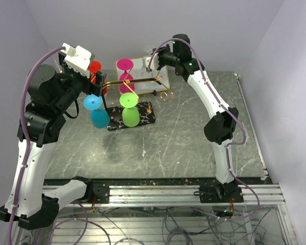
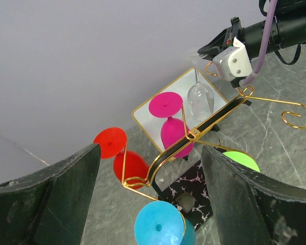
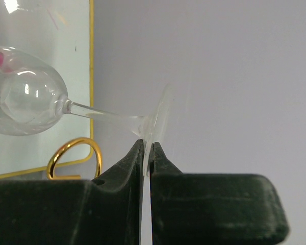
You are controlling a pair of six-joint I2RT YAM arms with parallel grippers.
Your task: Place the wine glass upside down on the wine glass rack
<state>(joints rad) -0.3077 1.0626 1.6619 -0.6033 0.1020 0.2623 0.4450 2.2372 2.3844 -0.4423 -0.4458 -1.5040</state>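
Right wrist view gives you the clearest read: the right end effector (image 3: pixel 147 148) has its fingers pressed together on the edge of the wine glass (image 3: pixel 30 97) foot, with only the thin clear disc between the pads. The stem runs from that foot to the bowl, which sits in front of the white gold-rimmed tray (image 3: pixel 51 30). One curled scroll end (image 3: pixel 74 153) of the wine glass rack (image 2: pixel 204 125) shows just beside the fingers.

From the left wrist view you see the same glass held foot-up, its bowl hanging down over the tray at the far end of the rack's horizontal bar. You cannot tell from these views whether the bowl touches the tray. The glass is not on the rack's wire.

Your left end effector (image 2: pixel 150 153) has its fingers wide apart and grips nothing. It hovers at the rack's left end, and the blue glass (image 2: pixel 159 224) shows between the two fingers in its own view.

Four coloured glasses sit foot-up around the rack: the blue one and a green glass (image 1: pixel 128 102) on the near side, a red glass (image 1: pixel 94 66) and a pink glass (image 1: pixel 125 65) on the far side. The rack's black marbled base (image 1: pixel 143 120) rests on the grey marbled surface (image 1: pixel 194 132), with the tray just behind it against the back wall.
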